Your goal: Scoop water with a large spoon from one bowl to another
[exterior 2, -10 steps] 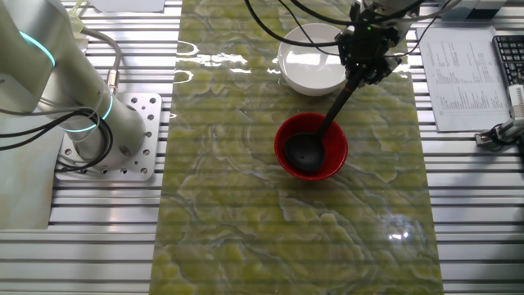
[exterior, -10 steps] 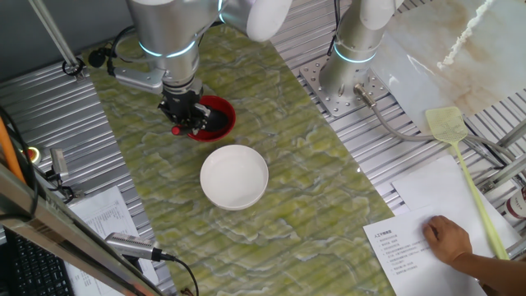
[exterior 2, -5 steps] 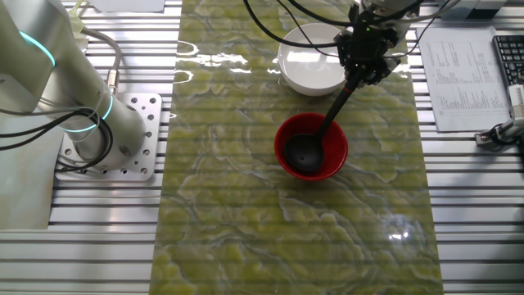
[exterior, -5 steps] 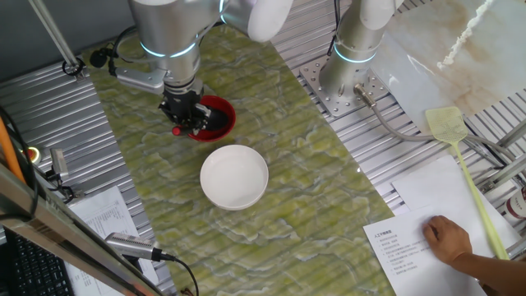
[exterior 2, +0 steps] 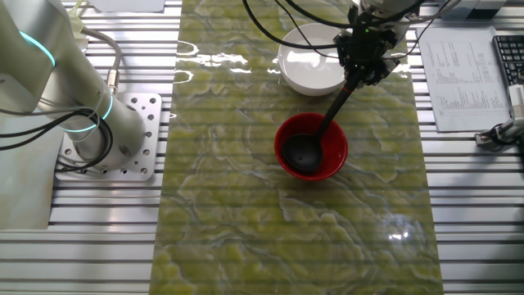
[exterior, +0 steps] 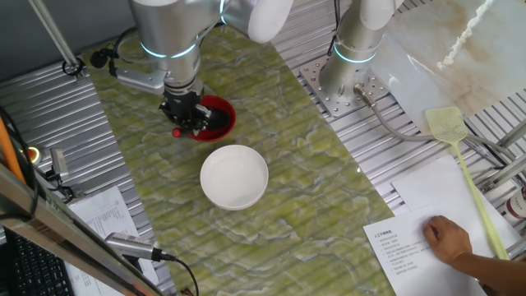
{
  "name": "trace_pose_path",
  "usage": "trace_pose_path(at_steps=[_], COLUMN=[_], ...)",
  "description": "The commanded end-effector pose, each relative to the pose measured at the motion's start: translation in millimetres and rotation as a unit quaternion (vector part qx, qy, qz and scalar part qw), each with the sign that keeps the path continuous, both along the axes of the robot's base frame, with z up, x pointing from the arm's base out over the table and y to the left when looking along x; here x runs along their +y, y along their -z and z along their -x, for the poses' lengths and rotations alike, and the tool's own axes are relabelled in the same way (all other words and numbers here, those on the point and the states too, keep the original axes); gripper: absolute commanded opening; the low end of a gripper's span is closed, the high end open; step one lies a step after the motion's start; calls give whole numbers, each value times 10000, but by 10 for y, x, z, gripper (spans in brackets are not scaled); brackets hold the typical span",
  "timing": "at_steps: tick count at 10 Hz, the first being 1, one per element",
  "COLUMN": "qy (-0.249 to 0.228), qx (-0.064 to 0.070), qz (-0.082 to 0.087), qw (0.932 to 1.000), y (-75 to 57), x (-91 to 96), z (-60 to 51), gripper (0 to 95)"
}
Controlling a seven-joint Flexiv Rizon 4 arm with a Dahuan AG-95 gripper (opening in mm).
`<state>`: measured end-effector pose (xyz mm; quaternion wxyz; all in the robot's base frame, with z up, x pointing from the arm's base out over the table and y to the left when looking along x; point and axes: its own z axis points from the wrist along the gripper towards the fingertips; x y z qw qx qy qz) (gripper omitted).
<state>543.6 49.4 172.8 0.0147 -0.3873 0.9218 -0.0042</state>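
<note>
My gripper (exterior: 186, 117) (exterior 2: 363, 69) is shut on the upper handle of the black ladle (exterior 2: 329, 123). The ladle's red tip (exterior: 176, 131) sticks out below the fingers in one fixed view. Its handle slopes down into the small glossy red bowl (exterior: 217, 117) (exterior 2: 335, 161), and the round scoop (exterior 2: 300, 152) sits inside that bowl. The wider white bowl (exterior: 234, 176) (exterior 2: 309, 70) stands beside the red bowl, apart from it. The gripper looks nearer the white bowl in the other fixed view.
A second robot base (exterior: 349, 74) (exterior 2: 106, 135) is bolted beside the green mat. A yellow fly swatter (exterior: 460, 156), papers (exterior: 411, 238) and a person's hand (exterior: 450, 240) lie at the right. A keyboard (exterior 2: 508, 57) and papers (exterior 2: 454, 74) lie off the mat.
</note>
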Motion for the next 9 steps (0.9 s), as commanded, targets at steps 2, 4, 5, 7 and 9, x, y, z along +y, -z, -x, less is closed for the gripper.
trace_pose_path(at_steps=[2, 4, 5, 7, 9], qy=[21, 19, 16, 26, 23], qx=[-15, -29, -32, -53, -57], qz=[-23, -49, -46, -59, -70], qw=[10000, 10000, 10000, 10000, 10000], y=[9, 29, 44, 68, 72], x=[8, 7, 7, 10, 18], z=[-1, 1, 2, 4, 4], gripper=[190, 190, 190, 190, 190])
